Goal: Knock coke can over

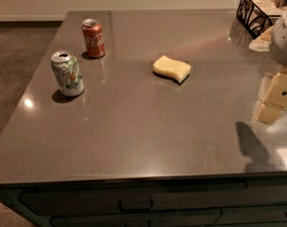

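The coke can (93, 38) is red with white script and a silver top. It stands upright at the far left of the grey countertop (133, 122). My gripper (273, 100) is cream-coloured and hangs above the counter at the right edge of the view, partly cut off. It is far to the right of the coke can and nearer the camera than it, and touches nothing. Its shadow falls on the counter below it.
A white and green can (67, 73) stands upright to the front left of the coke can. A yellow sponge (171, 69) lies mid-counter. A black wire basket (259, 11) sits at the far right corner. Drawers (136, 203) run below the front edge. Carpet floor lies left.
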`<state>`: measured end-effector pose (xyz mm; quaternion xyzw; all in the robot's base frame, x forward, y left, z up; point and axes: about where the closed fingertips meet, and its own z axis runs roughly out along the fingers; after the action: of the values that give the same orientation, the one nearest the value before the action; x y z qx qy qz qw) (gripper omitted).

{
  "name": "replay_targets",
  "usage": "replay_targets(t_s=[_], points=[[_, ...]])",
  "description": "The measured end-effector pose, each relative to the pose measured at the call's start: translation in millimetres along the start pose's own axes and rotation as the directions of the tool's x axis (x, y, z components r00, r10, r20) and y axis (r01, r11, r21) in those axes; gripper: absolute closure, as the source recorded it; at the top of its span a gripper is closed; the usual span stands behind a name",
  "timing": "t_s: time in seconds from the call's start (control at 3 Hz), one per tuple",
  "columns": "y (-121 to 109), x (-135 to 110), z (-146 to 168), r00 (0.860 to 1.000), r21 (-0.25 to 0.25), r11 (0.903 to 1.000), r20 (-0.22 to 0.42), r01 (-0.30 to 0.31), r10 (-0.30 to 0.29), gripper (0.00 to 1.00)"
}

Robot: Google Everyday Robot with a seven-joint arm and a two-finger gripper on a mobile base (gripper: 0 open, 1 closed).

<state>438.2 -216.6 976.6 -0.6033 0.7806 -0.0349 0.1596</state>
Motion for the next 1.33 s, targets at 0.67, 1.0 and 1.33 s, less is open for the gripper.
replay_targets(t_s=[0.67,1.0,1.33], points=[[-21,-15,13,0.999,-0.021,0.9984,0.016,-0.052,0.052,0.00],[-62,-52,44,0.991,-0.035,0.9922,0.055,-0.120,0.122,0.00],[-94,-89,71,0.973,-0.019,0.9789,0.111,-0.204,0.204,0.00]])
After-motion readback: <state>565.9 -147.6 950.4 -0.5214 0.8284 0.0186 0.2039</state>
